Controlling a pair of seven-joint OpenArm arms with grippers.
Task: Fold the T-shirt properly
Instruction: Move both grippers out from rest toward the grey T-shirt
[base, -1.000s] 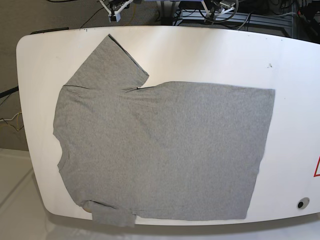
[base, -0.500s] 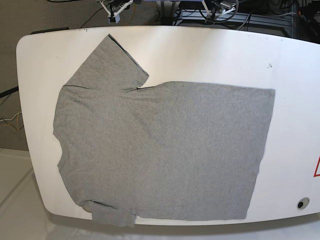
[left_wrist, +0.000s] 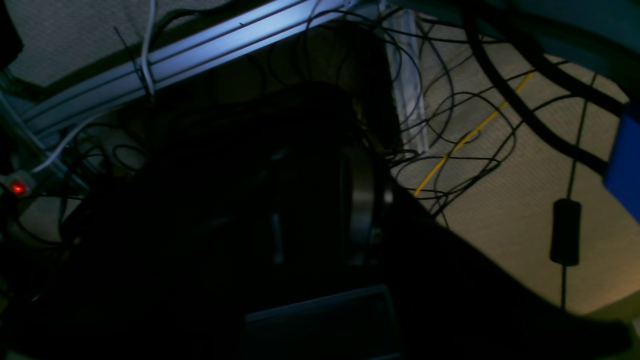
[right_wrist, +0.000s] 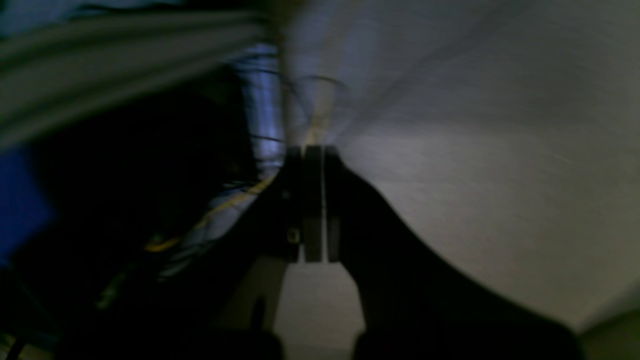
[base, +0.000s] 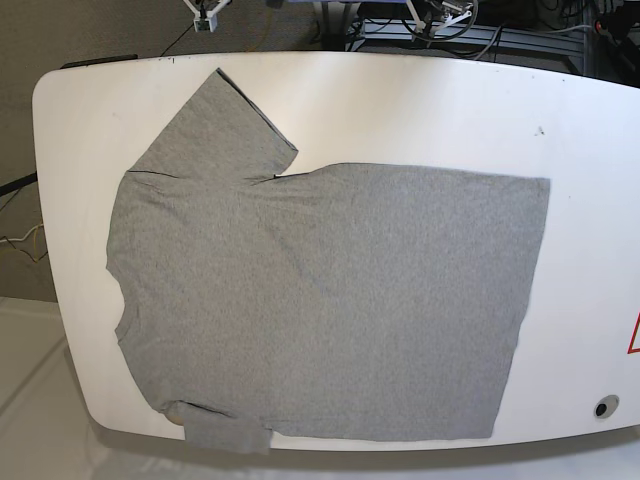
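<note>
The T-shirt (base: 320, 300) lies spread flat, plain side up, across the white table (base: 420, 100). Collar end is at the left, hem at the right. One sleeve points to the far left; the other hangs over the near edge. No fold is visible, so judged from this layout the whole folding sequence remains.

The right gripper (right_wrist: 312, 165) is closed on nothing, away from the cloth. The left gripper is lost in shadow in its wrist view; its state cannot be determined.
</note>
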